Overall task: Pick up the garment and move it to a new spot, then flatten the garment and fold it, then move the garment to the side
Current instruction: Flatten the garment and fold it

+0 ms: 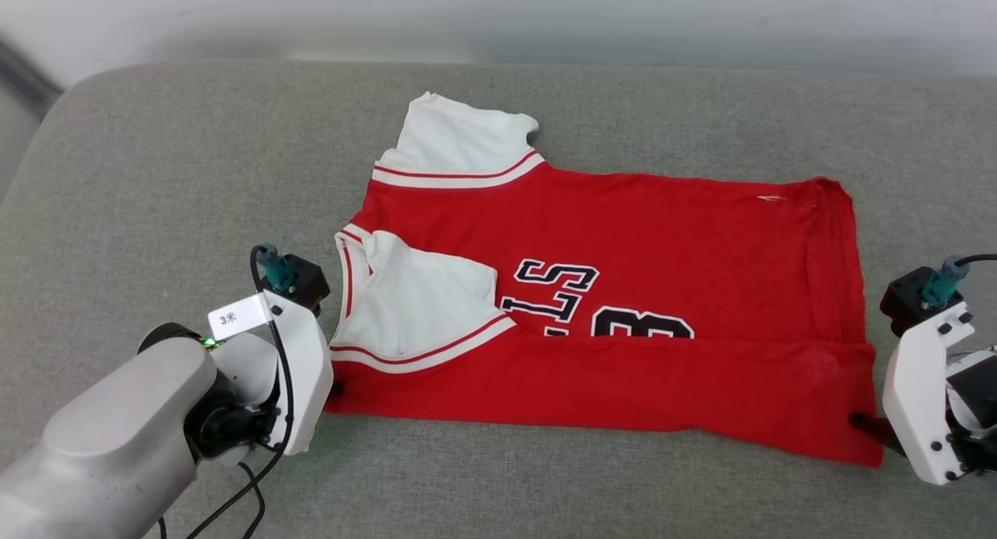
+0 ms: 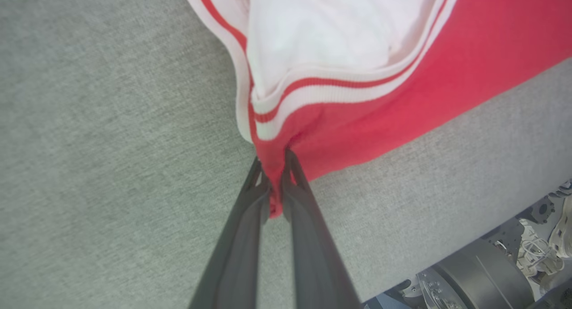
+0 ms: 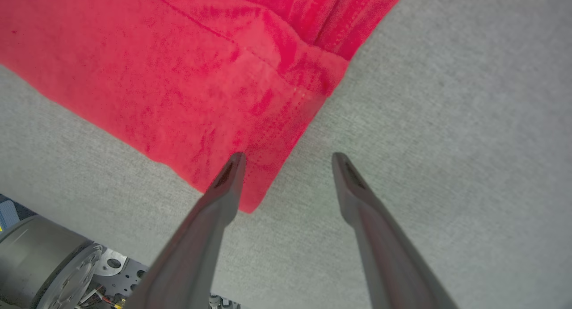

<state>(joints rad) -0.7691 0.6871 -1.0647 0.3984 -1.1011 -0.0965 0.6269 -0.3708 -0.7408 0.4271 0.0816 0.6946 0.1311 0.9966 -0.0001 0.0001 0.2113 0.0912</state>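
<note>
The shirt lay half-folded on the grey cushion. The left gripper was clamped on its near shoulder corner. The right gripper stood open astride the hem corner (gripping nothing), likely so both ends could lift together.

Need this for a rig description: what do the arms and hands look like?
Left forearm: rounded, pale grey. Both wrists wear angular white shells with black screws, topped by a black block with a teal plug and black cable. A white tag sits on the left. The left hand and right hand each have two long, dark, tapering fingers.
</note>
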